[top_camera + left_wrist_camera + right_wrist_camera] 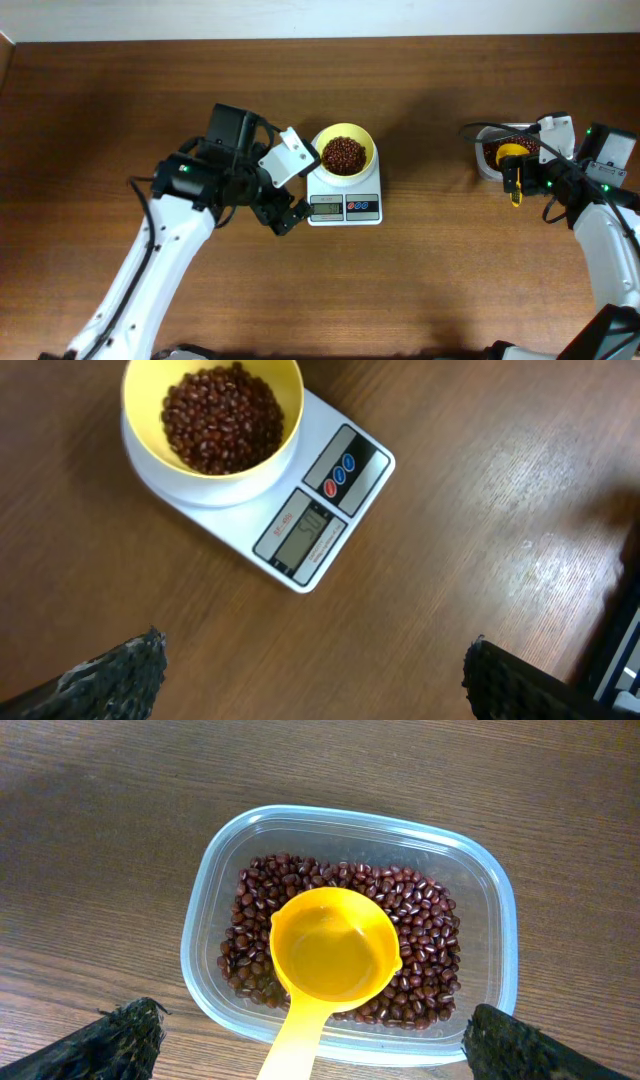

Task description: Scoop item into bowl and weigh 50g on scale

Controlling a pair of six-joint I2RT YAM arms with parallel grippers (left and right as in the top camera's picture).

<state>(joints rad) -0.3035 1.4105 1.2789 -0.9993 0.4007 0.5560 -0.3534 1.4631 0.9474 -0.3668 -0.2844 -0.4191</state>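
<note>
The pale yellow bowl point(366, 137) stands on the white scale point(345, 208) and holds a heap of dark reddish-brown beans point(343, 155). In the left wrist view the bowl point(287, 422), its beans point(220, 420) and the scale point(320, 530) lie ahead, with digits lit on the display. My left gripper point(297, 186) is open and empty just left of the scale, over bare wood point(315, 680). My right gripper point(525, 180) is open point(315, 1045). The handle of an empty yellow scoop point(335, 955) lies between its fingers, untouched.
A clear plastic container point(480, 900) at the table's right point(488, 165) holds more beans point(425, 925); the scoop point(512, 152) rests on them. The rest is brown wooden tabletop point(430, 270). The table's far edge runs along the top of the overhead view.
</note>
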